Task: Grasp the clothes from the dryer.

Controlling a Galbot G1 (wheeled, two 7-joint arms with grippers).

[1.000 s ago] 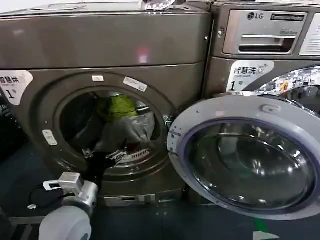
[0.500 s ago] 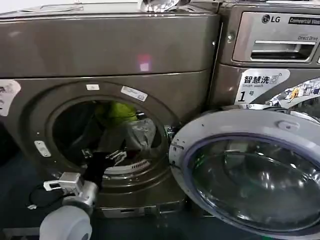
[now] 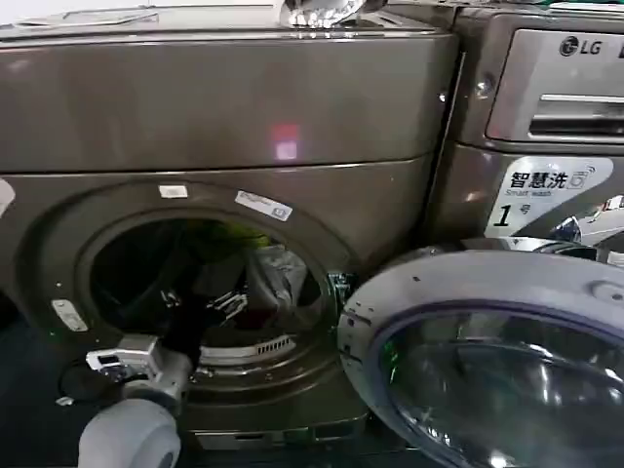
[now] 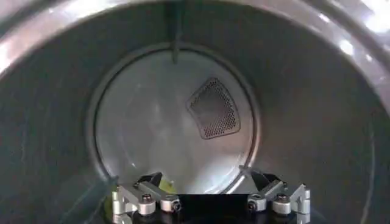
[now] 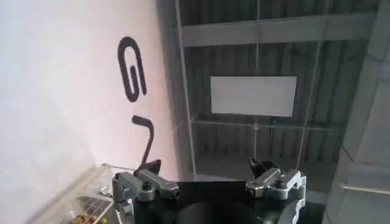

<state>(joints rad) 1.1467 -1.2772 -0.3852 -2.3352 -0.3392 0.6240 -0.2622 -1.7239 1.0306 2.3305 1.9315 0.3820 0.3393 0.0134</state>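
Note:
The dryer (image 3: 244,107) is the bronze-brown machine on the left, its round porthole open. Inside the drum lie the clothes: a dim lime-green garment (image 3: 232,232) behind a pale grey-white one (image 3: 278,278). My left arm reaches in through the lower part of the porthole, and the left gripper (image 3: 226,305) sits just in front of the grey-white fabric. Seen from the left wrist, the left gripper (image 4: 207,182) is open and faces the drum's back wall (image 4: 152,128), with a sliver of lime-green cloth (image 4: 166,184) by one finger. The right gripper (image 5: 206,167) is open, empty, and pointed up at a ceiling.
The dryer's round door (image 3: 487,361) hangs open at the lower right, in front of the neighbouring LG machine (image 3: 546,88). My left elbow housing (image 3: 127,434) sits low in front of the dryer. A mesh vent (image 4: 214,108) marks the drum's back wall.
The head view has moved closer, so both machines and the door look larger. The green garment now looks darker and more hidden. The left arm stays in the porthole.

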